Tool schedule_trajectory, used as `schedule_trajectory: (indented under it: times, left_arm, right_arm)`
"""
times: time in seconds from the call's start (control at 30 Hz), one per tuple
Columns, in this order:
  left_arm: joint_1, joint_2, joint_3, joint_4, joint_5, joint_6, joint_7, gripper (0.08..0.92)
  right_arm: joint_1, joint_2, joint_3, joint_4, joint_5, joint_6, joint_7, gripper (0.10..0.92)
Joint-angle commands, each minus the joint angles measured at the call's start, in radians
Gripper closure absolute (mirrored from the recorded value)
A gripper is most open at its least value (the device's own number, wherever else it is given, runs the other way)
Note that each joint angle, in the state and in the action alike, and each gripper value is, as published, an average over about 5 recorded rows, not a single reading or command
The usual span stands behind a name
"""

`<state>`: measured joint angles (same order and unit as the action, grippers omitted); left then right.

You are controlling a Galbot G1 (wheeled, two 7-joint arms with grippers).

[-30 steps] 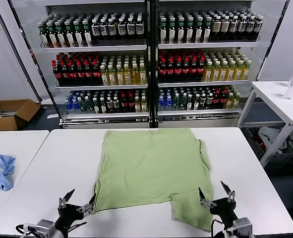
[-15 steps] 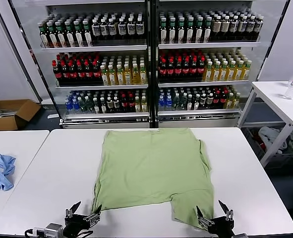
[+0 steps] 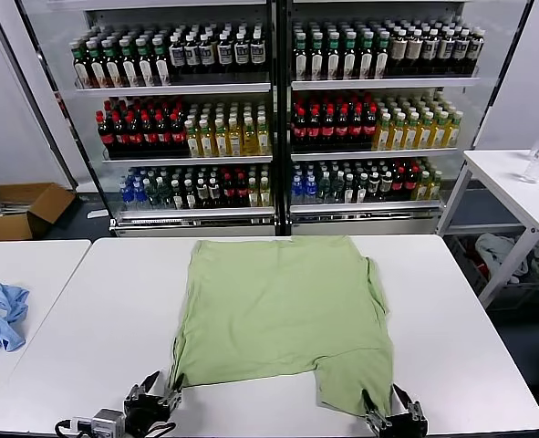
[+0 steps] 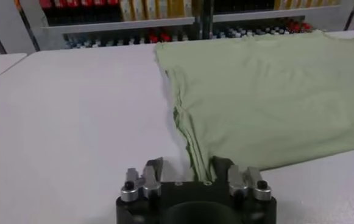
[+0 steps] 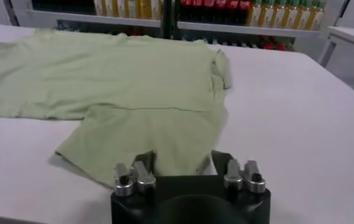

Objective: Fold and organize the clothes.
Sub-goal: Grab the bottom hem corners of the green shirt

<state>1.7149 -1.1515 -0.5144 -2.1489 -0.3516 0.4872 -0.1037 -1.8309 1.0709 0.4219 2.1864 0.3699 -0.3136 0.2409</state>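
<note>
Light green polo shirt (image 3: 283, 315) lies flat, centre of the white table (image 3: 96, 319), print not visible. Left gripper (image 3: 155, 399), lower left of the head view, and right gripper (image 3: 394, 415), lower right, stand at the near hem with jaws wide, holding nothing. Step judged: approach to grasp the hem corners. Next move needs both to close on cloth. Wrist views show each hem edge apparently between the fingers; the head view does too.

We are holding our left gripper (image 3: 155, 394) and right gripper (image 3: 393, 412) low and well apart, both with fingers spread wide.
</note>
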Motion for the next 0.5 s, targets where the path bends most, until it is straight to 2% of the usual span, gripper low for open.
schedule_trajectory:
  times: [0.03,0.23,0.37,0.5]
  left_arm:
    - [-0.013,-0.005,0.034,0.026,0.084,0.005,0.026,0.579]
    - [-0.034,0.001,0.020,0.039,0.084,-0.029,0.049,0.743]
    - [-0.020,0.026,-0.026,-0.003,0.038,-0.047,0.065,0.854]
    - [0.059,0.062,-0.066,-0.099,0.001,-0.045,0.085,0.916]
  right_arm:
    - [0.011,0.003,-0.010,-0.014,0.029,-0.002,-0.002,0.595]
    - [0.062,-0.015,-0.005,-0.020,0.043,0.012,-0.012,0.768]
    - [0.064,-0.058,0.029,0.024,0.092,0.016,-0.044,0.881]
    - [-0.007,-0.102,0.083,0.150,0.145,0.000,-0.073,0.920]
